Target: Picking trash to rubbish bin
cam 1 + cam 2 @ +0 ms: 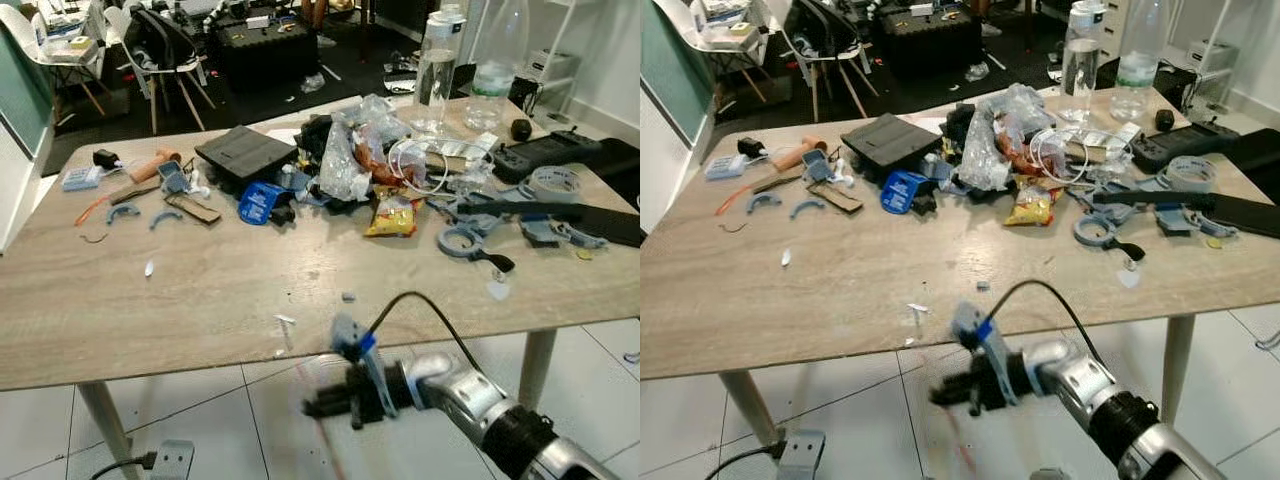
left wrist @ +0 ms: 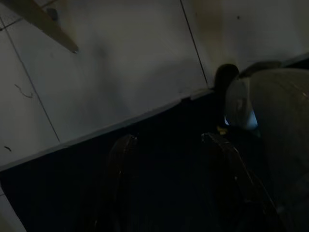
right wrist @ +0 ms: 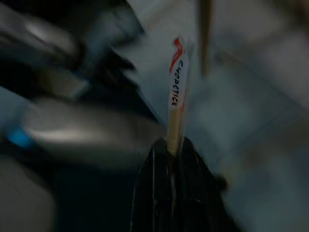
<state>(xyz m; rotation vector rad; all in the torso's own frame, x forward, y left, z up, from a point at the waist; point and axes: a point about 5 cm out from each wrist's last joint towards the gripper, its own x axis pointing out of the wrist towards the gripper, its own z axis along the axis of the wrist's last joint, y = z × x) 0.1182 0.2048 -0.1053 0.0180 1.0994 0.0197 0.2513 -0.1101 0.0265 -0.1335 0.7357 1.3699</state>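
Chopsticks (image 3: 175, 96) in a paper sleeve sit pinched between the right gripper's (image 1: 318, 404) fingers, below the table's (image 1: 200, 300) near edge. Carrying seems underway; next it needs a bin. Left gripper (image 2: 169, 188) hangs idle, fingers spread.

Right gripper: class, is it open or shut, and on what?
Shut. In the right wrist view its two black fingers pinch a wrapped chopstick packet; the right gripper hangs below the table edge.
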